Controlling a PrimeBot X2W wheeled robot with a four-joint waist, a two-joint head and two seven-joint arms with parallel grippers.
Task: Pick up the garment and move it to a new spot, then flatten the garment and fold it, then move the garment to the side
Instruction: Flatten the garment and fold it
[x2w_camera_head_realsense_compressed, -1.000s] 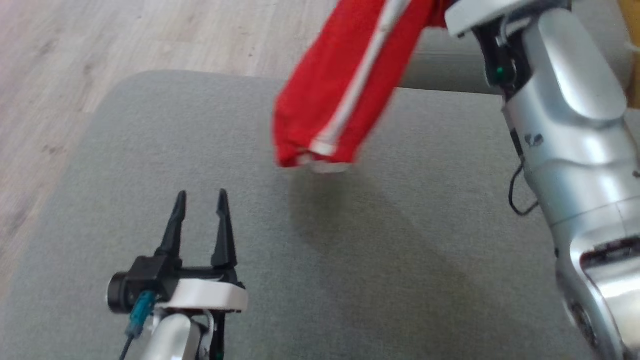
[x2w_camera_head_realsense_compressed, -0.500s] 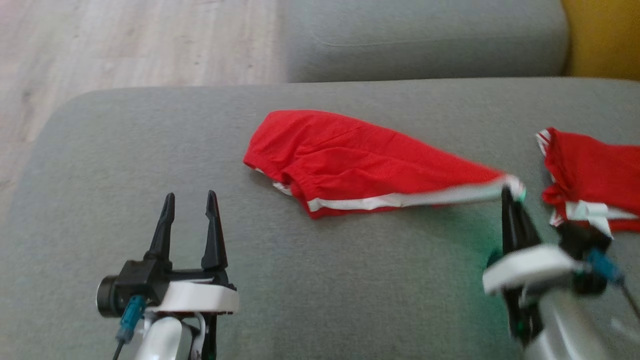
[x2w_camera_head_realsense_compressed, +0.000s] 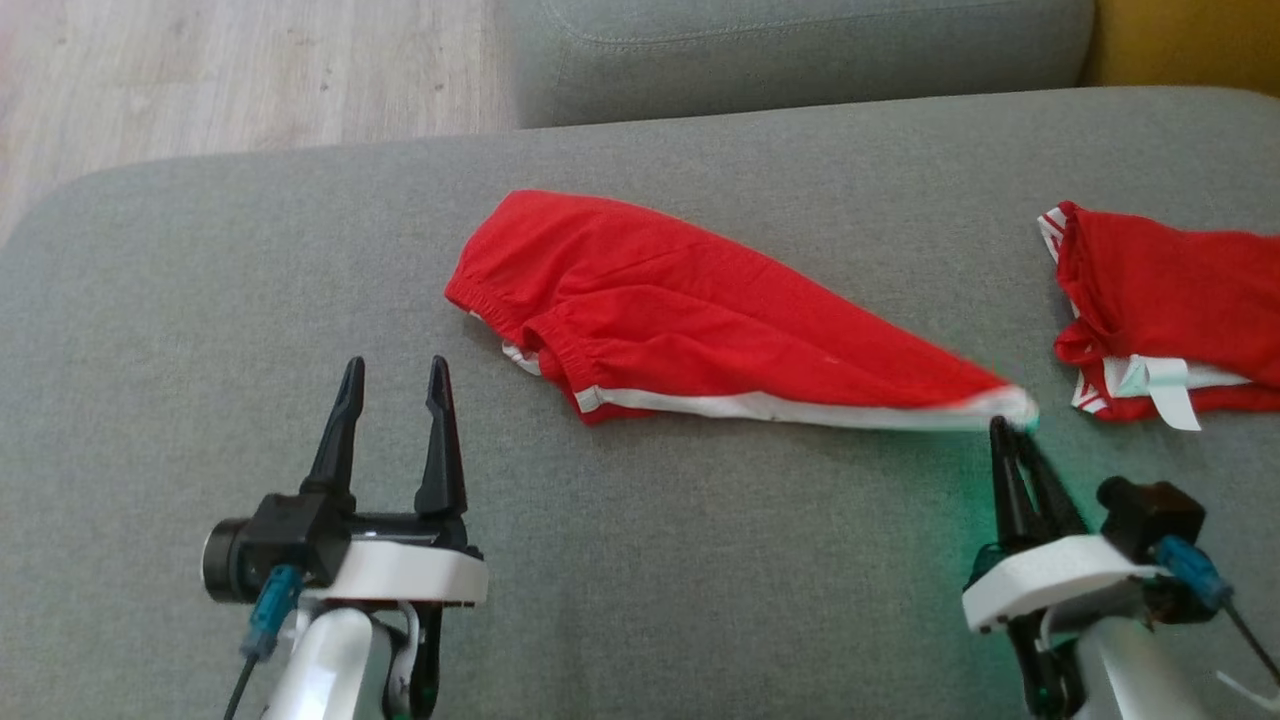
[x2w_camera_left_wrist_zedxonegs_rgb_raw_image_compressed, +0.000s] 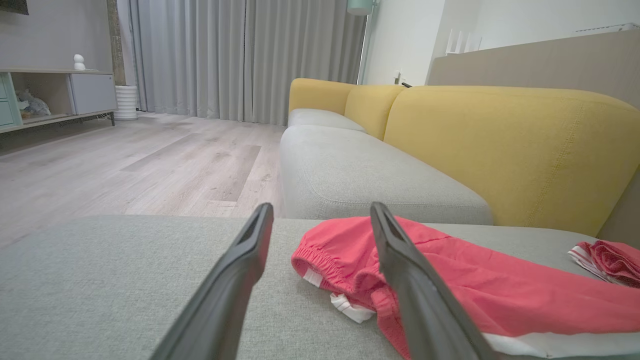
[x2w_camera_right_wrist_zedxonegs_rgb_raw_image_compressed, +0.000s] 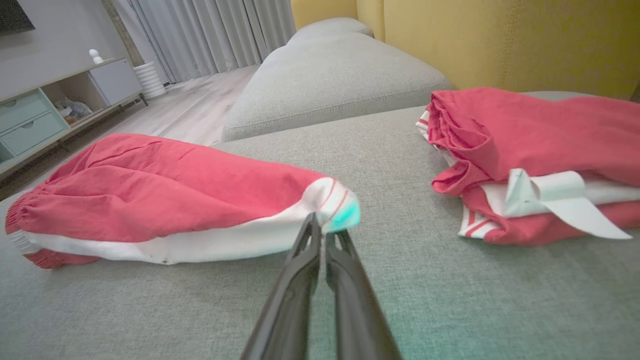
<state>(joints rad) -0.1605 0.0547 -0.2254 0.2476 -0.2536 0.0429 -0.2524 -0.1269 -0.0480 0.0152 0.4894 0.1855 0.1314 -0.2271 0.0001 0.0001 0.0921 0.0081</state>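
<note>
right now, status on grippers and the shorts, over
Left gripper open, off the cloth. Right gripper shut on red shorts at hem corner; shorts lie on grey cushion. Second red garment at right, apart.

No legible text, label, brand, number or sign on anything in view.

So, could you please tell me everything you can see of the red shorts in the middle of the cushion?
The red shorts look like light woven cloth, with a gathered elastic waistband and a white stripe along the near edge. They lie on the grey cushion, slightly rumpled, waistband toward the robot's left, tapering to a point on the right, where the shut right gripper pinches the white hem.
</note>
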